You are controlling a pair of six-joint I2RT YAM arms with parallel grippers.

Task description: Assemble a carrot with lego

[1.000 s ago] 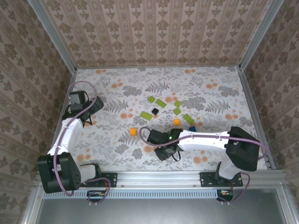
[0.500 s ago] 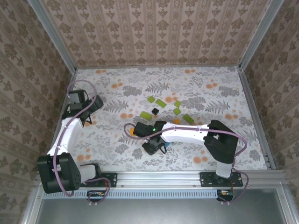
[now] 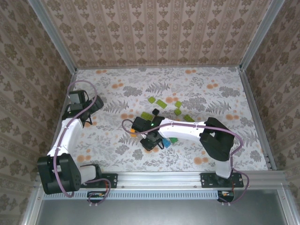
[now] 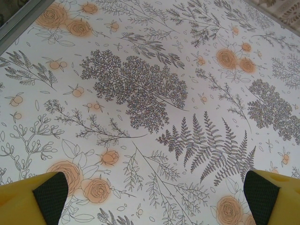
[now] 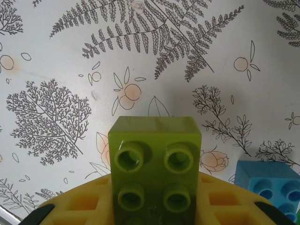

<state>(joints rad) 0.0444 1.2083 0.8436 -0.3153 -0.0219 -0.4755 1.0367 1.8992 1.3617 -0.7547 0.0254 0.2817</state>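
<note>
The right gripper [image 5: 154, 206] is clenched on a lime brick [image 5: 155, 161], which sits between its yellow fingers [image 5: 84, 206] with the studs turned toward the wrist camera. Under the gripper the flowered tabletop [image 5: 225, 56] is bare. A blue brick [image 5: 268, 180] rests on the tabletop just to the gripper's right, near the held brick; whether the two touch cannot be told. From above, this gripper hangs low over the middle of the tabletop, its arm stretched across from the right. Most of the rest of the lego [image 3: 161, 103] lies loose beyond the gripper and a little to its right: several lime pieces scattered singly, apart from one another, with a black brick [image 3: 155, 111] among them, the nearest lime piece [image 3: 146, 115] just beyond the gripper's wrist. The left gripper [image 4: 154, 197] is released, its jaws spread wide, the black pads [image 4: 51, 197] at the two lower corners of its wrist view and nothing but tabletop between them. It stands well apart from the lego, far off to the right gripper's left.
</note>
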